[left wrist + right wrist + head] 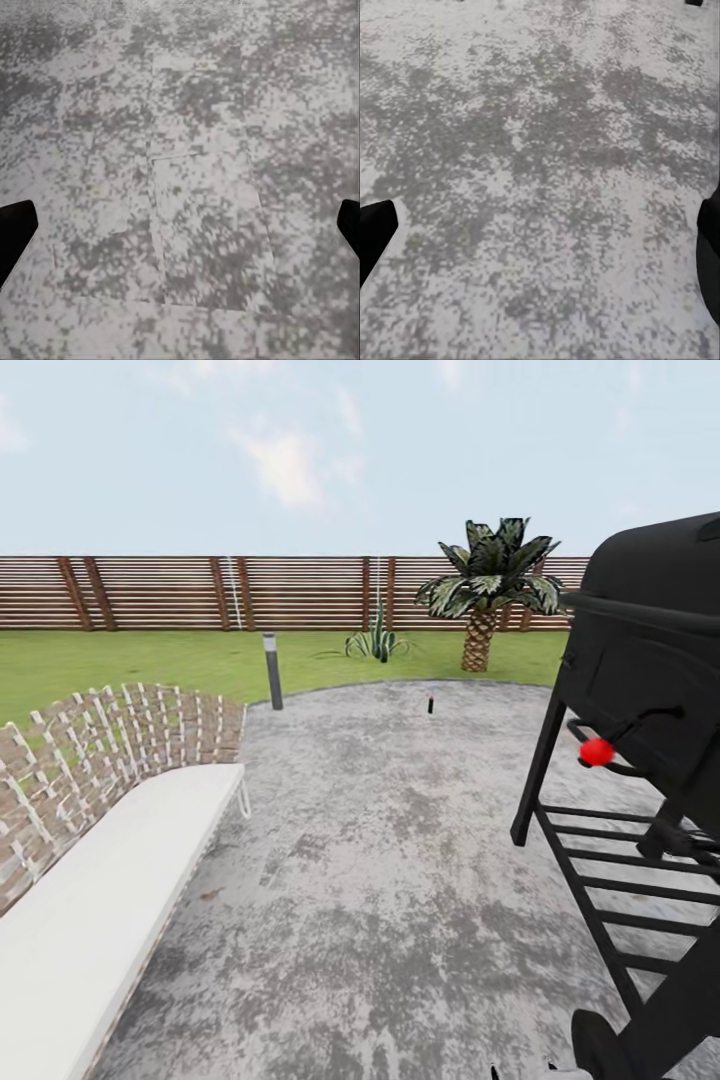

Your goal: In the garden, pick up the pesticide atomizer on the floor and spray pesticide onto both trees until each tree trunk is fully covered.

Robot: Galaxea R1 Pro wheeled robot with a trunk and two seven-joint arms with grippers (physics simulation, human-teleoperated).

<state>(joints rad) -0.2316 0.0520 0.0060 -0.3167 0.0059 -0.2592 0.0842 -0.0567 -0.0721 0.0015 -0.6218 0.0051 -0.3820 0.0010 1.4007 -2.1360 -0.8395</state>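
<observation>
Grey mottled patio floor (pixel 400 880) with black grill (pixel 640 690) right, white lounger (pixel 90 900) left, fenced lawn (pixel 150 660) beyond, tiny pesticide atomizer (pixel 431 703) upright at far patio edge; both jaws spread, empty.

Patio view toward the garden fence

You face a grey patio (pixel 400 880): a black grill (pixel 640 690) at your right, a white-cushioned bench (pixel 110 880) at your left, a small bottle (pixel 430 703) far ahead near the lawn (pixel 150 660), a palm (pixel 485 595) beyond.
</observation>
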